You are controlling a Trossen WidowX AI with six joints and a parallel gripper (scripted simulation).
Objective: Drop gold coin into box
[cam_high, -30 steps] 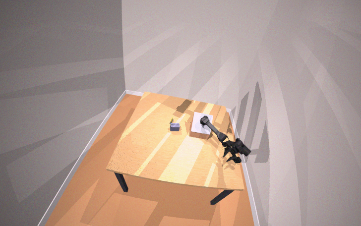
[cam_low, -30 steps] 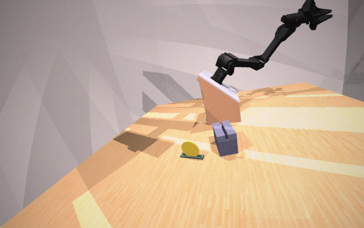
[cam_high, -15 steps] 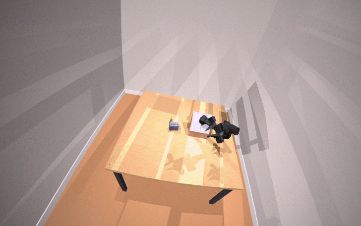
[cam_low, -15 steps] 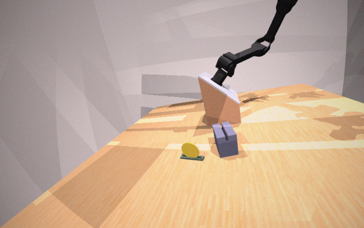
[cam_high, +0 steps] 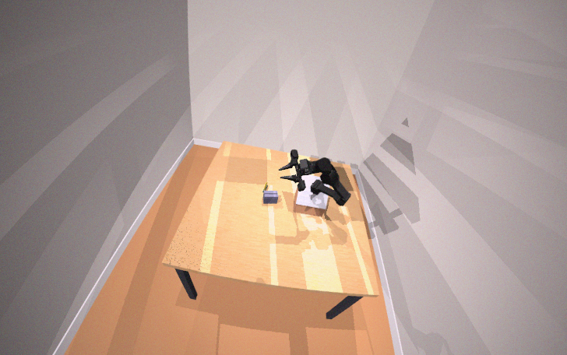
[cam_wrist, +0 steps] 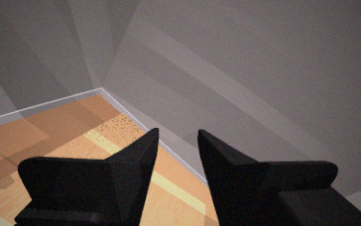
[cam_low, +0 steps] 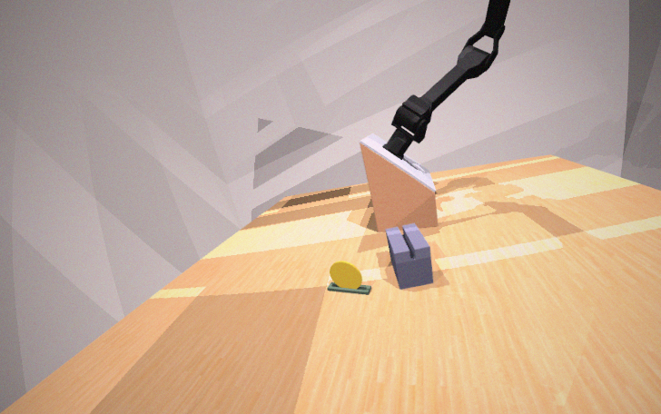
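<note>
The gold coin stands on edge in the dark-green holder, leaning slightly in the exterior view. The closed grey box stands close beside the holder, its narrow lid slot facing up. My gripper is partly open, with nothing between its fingers. In the top view it is raised above the table, its tips pointing left. It is out of frame in the exterior view. The wrist view shows neither coin, holder nor box.
The arm stands on a tall block with orange sides and a sloping white top, behind the grey box in the exterior view. The wooden table has bands of light and shadow. Grey walls rise around it.
</note>
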